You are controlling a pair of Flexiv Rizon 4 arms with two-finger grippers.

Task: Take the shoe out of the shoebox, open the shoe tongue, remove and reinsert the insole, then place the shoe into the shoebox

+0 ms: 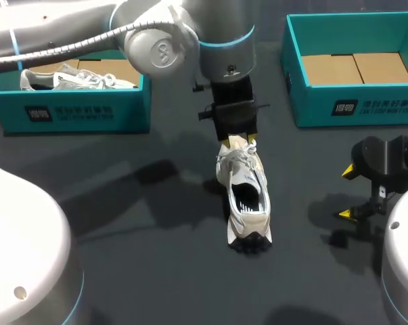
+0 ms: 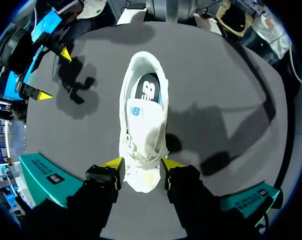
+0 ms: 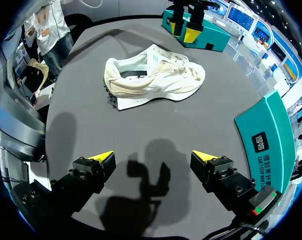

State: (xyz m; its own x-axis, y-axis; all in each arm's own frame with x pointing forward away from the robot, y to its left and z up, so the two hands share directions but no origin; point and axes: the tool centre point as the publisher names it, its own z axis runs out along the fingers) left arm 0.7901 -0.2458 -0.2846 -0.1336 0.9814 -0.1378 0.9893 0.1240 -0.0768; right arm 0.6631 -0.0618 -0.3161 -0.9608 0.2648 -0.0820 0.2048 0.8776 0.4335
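Shoe (image 1: 245, 196) stands upright on its sole at mid surface (image 1: 122, 264), outside and well apart from the empty shoebox (image 1: 356, 105). Left hand (image 2: 141, 167) hovers above the toe, still closing and not holding it. Right hand (image 3: 153, 157) hangs spread, well apart from the shoe. Step judged in hand: opening the tongue (image 2: 140, 122). That calls for the left hand to reach the laced throat. Upper pale and soft; dark insole (image 2: 148, 90) appears seated.
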